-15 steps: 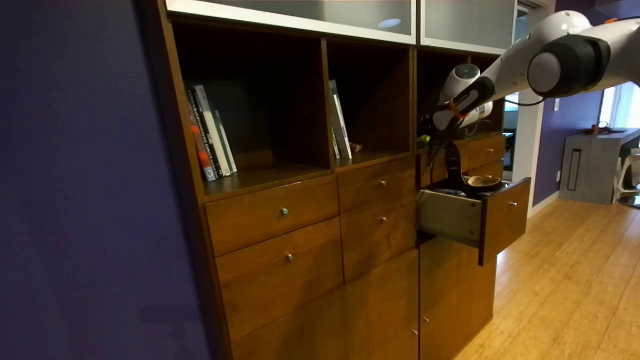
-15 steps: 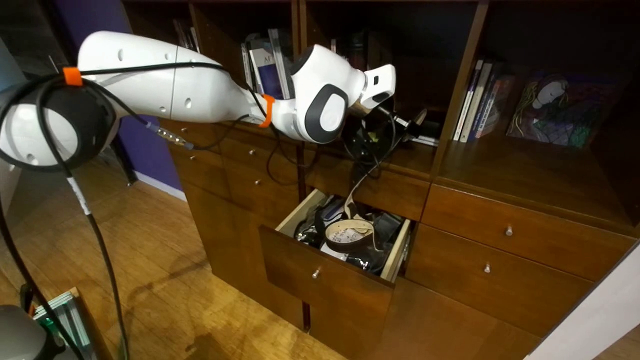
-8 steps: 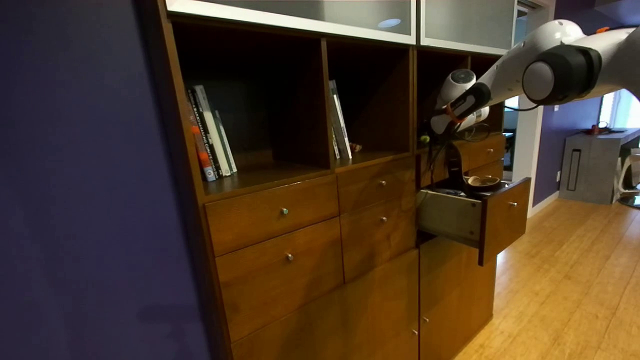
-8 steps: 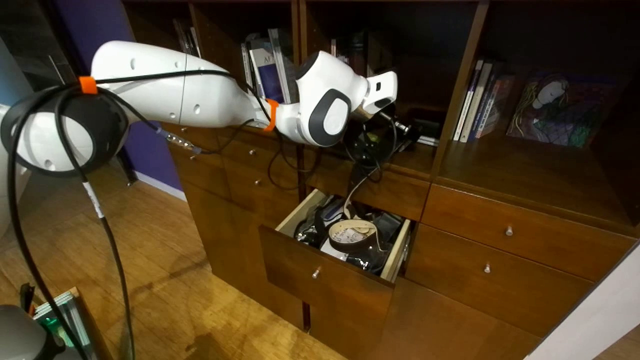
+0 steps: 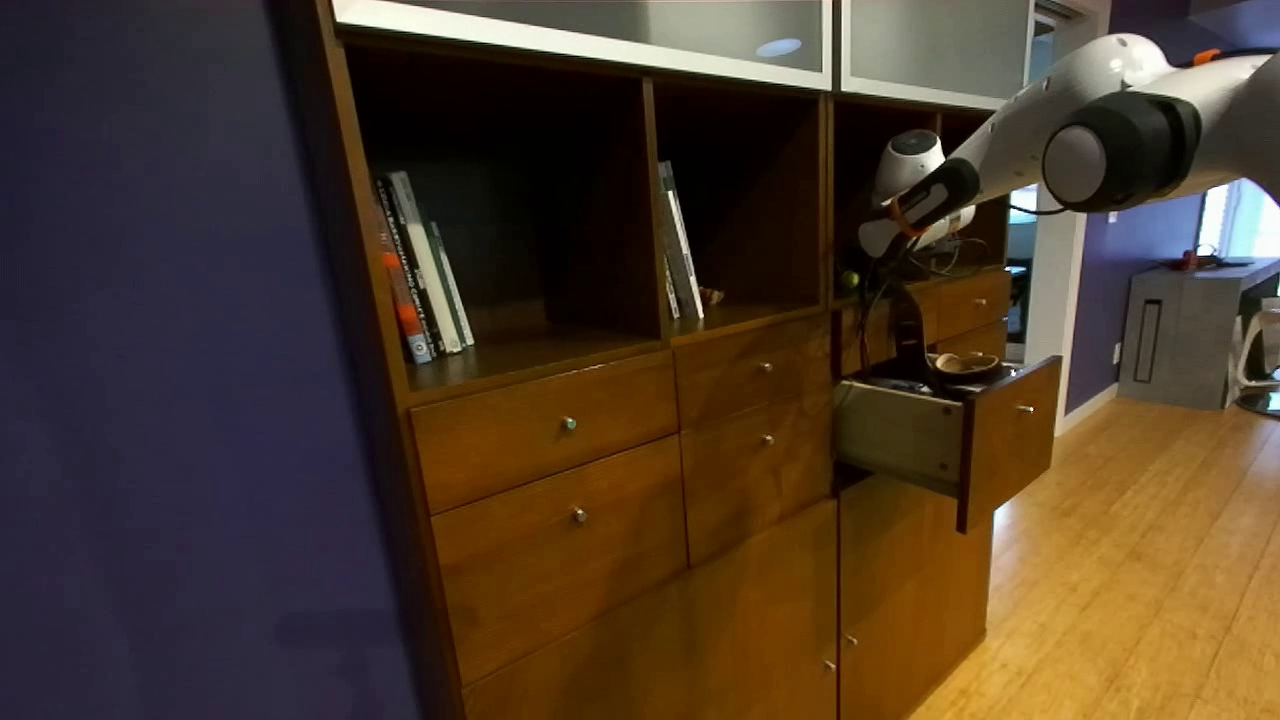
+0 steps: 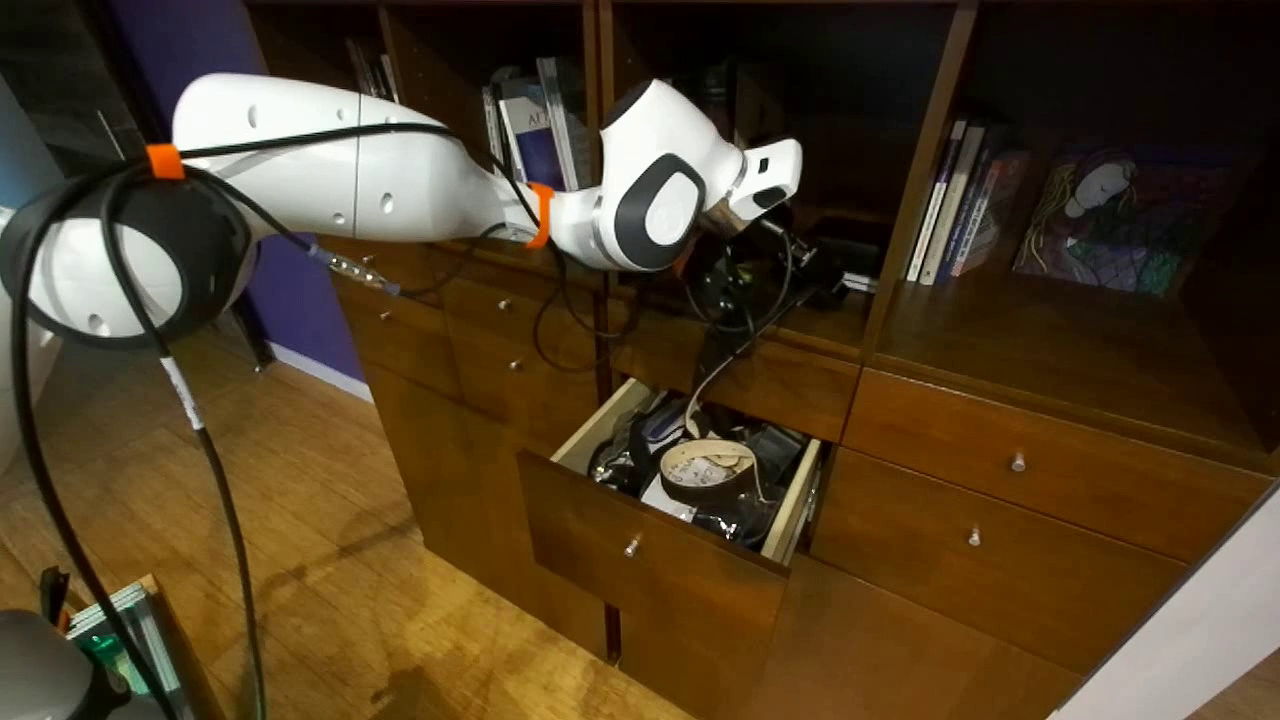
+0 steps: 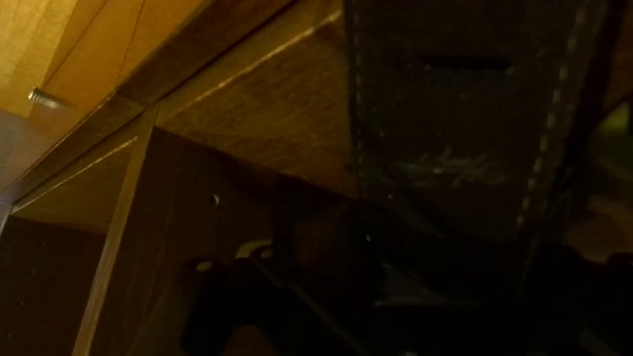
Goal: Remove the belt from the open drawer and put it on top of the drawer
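Note:
The open drawer (image 6: 690,590) juts out of the brown cabinet in both exterior views. A dark brown belt has its coiled part (image 6: 705,490) resting on the drawer's contents, pale inner side showing. From there its strap (image 5: 908,325) rises past the closed drawer front above, up to my gripper (image 6: 815,268) at the mouth of the shelf compartment. In the wrist view the stitched belt (image 7: 455,123) fills the upper right, face on, and runs down into the dark between the fingers. That area is too dark to show how the jaws stand, or whether the belt is held.
Black packets and other items (image 6: 775,450) fill the drawer around the coil. Books (image 6: 960,200) and a painted picture (image 6: 1095,220) stand in the adjoining compartment, past an upright divider (image 6: 920,180). A loose cable (image 6: 545,345) dangles under the wrist. A green object (image 5: 848,279) lies near the gripper.
The arm dipped, then rose slightly, the hand ending a little lower in an exterior view. A pale belt end sticking up beyond the gripper no longer shows. The coil shifted slightly right.

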Available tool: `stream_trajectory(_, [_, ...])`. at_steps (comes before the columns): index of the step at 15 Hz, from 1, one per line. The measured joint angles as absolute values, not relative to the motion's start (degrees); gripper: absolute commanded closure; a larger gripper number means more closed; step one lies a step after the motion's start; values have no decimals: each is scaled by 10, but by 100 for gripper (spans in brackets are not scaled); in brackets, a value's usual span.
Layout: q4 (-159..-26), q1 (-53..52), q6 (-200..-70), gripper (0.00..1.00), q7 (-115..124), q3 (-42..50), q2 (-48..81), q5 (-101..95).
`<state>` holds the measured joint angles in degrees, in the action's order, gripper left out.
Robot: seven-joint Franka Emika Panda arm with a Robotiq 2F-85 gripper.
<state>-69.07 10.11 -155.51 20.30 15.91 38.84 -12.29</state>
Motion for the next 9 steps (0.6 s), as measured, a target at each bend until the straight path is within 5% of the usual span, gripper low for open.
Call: stream_trajectory(9, [-640, 122, -1397, 0, 123, 112, 384, -58])
